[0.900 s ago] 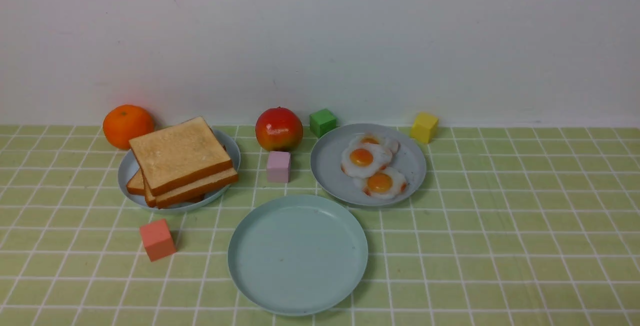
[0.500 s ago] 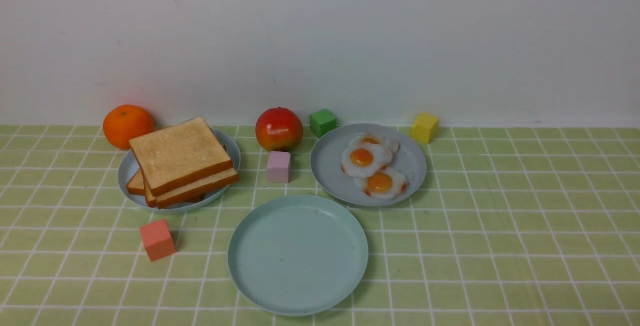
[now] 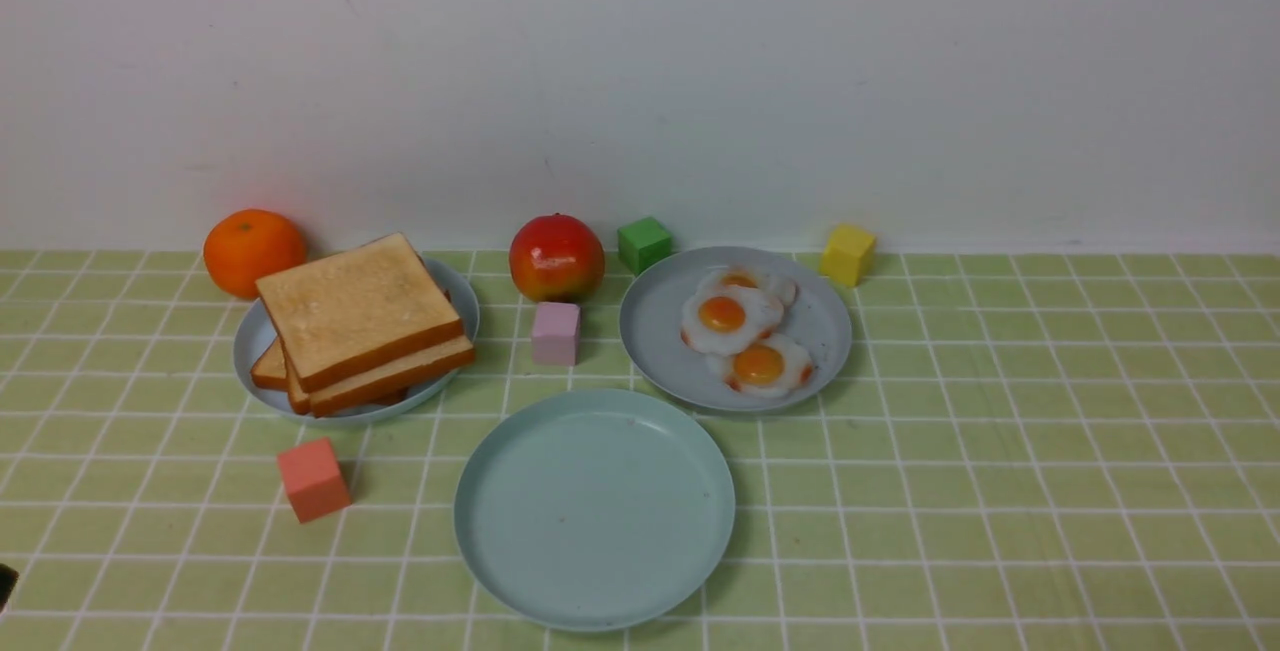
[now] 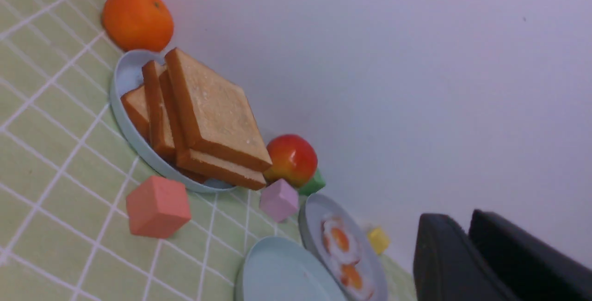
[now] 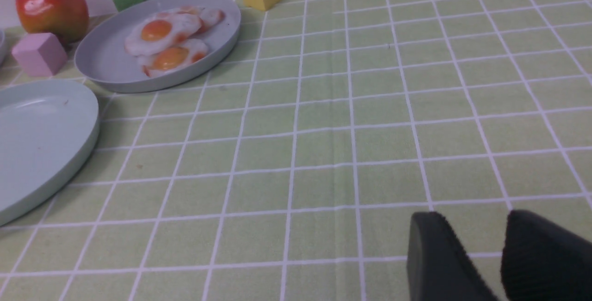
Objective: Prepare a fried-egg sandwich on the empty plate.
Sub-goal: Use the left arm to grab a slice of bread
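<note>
Several golden-brown toast slices [image 3: 355,316] are stacked on a grey-blue plate [image 3: 250,339] at the back left. White fried eggs with orange yolks [image 3: 730,316] lie on a second grey plate [image 3: 660,331] at the back right. The empty plate [image 3: 595,506], pale mint green, sits in front between them with nothing on it. My left gripper [image 4: 458,215] is partly open and empty in the left wrist view, well away from the toast [image 4: 212,111]. My right gripper [image 5: 474,215] is open over bare tablecloth, far from the eggs [image 5: 162,35] and the empty plate [image 5: 41,130].
An orange [image 3: 253,251] and a red apple [image 3: 556,257] stand by the white back wall. Four cubes lie about: green [image 3: 644,243], yellow [image 3: 847,253], lilac [image 3: 555,332] between the two back plates, salmon [image 3: 313,478] left of the empty plate.
A dark sliver has come into the front view at its lower left edge. Nothing on the table has moved.
</note>
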You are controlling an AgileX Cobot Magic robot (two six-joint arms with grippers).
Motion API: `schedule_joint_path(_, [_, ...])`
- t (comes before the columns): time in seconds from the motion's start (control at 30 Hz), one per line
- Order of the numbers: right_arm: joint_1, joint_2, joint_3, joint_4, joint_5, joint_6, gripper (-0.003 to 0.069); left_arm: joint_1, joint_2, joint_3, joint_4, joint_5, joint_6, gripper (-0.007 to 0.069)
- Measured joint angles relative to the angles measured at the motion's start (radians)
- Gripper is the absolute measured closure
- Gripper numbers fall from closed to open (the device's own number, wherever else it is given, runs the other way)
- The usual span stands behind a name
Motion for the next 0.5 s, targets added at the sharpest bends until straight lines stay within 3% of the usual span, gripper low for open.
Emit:
schedule_joint_path(0.1, [0.0, 0.0, 0.0, 0.0, 0.0, 0.0, 0.0419, -0.01, 0.092, -0.129, 0.029, 0.117, 0.117, 0.0636])
schedule_joint_path(0.23, [0.0, 0.0, 0.0, 0.0, 0.0, 0.0, 0.0419, -0.104, 0.289, -0.324, 0.07, 0.35, 0.278, 0.0638])
schedule_joint_path(0.4, [0.0, 0.0, 0.006, 0.012, -0.046, 0.013, 0.0419, -0.221, 0.557, -0.534, 0.17, 0.654, 0.321, 0.0638])
schedule_joint_path(0.5, [0.0, 0.0, 0.011, 0.11, -0.116, 0.073, 0.0419, -0.253, 0.672, -0.588, 0.198, 0.689, 0.324, 0.0638])
